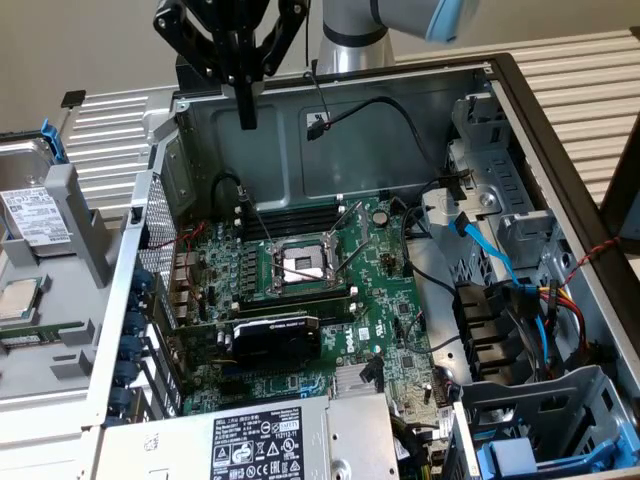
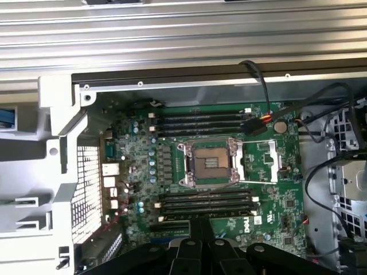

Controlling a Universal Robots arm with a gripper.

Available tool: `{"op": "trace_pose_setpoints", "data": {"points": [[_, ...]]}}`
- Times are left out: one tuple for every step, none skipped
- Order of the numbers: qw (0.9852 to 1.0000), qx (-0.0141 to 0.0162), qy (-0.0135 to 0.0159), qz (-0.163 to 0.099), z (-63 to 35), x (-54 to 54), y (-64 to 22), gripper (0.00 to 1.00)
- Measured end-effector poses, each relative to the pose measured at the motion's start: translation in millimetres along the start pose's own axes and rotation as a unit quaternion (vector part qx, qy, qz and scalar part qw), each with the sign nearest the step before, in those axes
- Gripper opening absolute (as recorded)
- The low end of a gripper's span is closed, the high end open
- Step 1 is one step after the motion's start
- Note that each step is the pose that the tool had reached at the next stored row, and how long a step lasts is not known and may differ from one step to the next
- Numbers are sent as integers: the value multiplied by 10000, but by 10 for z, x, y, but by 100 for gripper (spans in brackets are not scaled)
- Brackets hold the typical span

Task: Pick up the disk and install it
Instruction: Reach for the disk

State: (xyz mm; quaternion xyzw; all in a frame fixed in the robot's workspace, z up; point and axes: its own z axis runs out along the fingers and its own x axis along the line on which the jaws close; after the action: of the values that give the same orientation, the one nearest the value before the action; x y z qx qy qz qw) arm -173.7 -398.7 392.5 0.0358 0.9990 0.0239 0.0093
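The disk [image 1: 35, 212] stands in a grey holder outside the open computer case, at the exterior view's left; its white label faces up and a blue carrier frame [image 1: 52, 140] shows behind it. My gripper [image 1: 247, 124] hangs above the case's back wall, well to the right of the disk and higher than it. Its black fingers are shut together with nothing between them. In the wrist view the gripper [image 2: 200, 232] points down over the motherboard [image 2: 172, 172].
The case holds the motherboard with an open processor socket [image 1: 303, 265], a graphics card [image 1: 275, 340] and a grey power-supply box [image 1: 290, 440]. Drive bays with blue and black cables [image 1: 500, 300] fill its right side. A small silver processor chip [image 1: 15, 300] lies below the disk.
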Motion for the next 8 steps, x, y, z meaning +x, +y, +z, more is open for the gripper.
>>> {"op": "trace_pose_setpoints", "data": {"points": [[10000, 0, 0, -1, -1, 46, -4, 11], [10000, 0, 0, 0, -1, 91, -7, 11], [10000, 0, 0, 0, -2, 136, -10, 11], [10000, 0, 0, 0, -2, 182, -13, 11], [10000, 0, -1, 0, -2, 224, -16, 11], [10000, 0, -5, 0, -2, 267, -14, 11], [10000, 2, -12, -1, -1, 290, -1, 11], [10000, 9, -14, -1, -1, 314, 17, 11]]}}
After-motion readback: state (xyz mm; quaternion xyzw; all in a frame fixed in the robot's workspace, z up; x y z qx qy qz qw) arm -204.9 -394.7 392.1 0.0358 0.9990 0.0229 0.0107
